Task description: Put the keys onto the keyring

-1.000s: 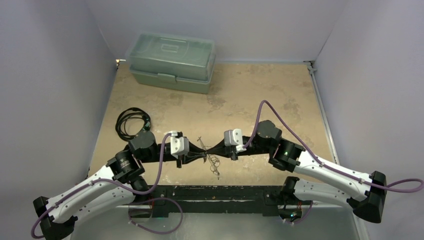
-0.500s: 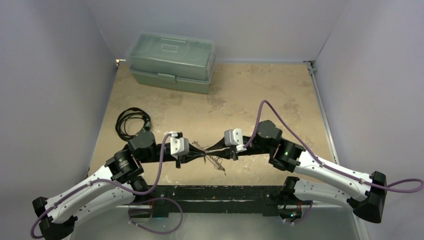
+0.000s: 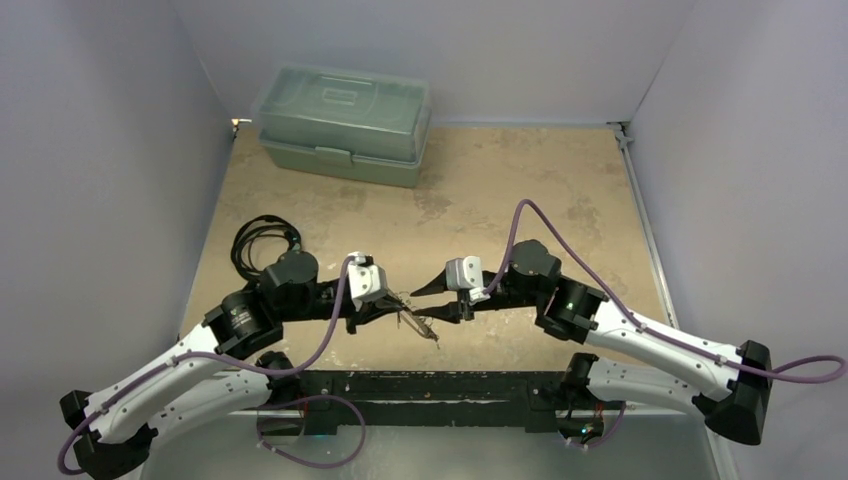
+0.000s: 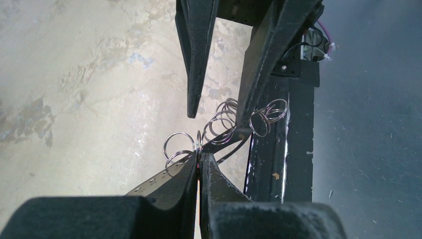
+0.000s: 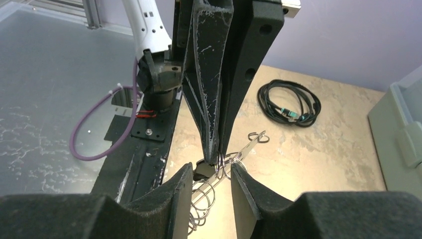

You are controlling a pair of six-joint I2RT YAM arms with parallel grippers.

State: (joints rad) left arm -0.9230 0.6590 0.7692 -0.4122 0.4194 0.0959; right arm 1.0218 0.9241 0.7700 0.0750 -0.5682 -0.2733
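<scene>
Left gripper [image 3: 398, 308] clenched on keyring [image 3: 420, 325], pinching thin loop between closed tips. Keyring right of coiled cable [image 3: 265, 245], nearer arm bases than cable, apparently held clear of table [image 3: 520, 190]. Its small rings [image 4: 221, 122] dangle beyond pinch. Right gripper [image 3: 435, 298] fingers parted, grasping nothing, tips either side of ring cluster; contact cannot be told. Keys not distinguishable among rings or near cable. Judged mid-task: number threaded unknown, any loose key left to add.

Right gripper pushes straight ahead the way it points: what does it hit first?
Probably the keyring, which sits between the right gripper's open jaws. Just beyond is the left gripper, shut on it. Depth unclear.
</scene>
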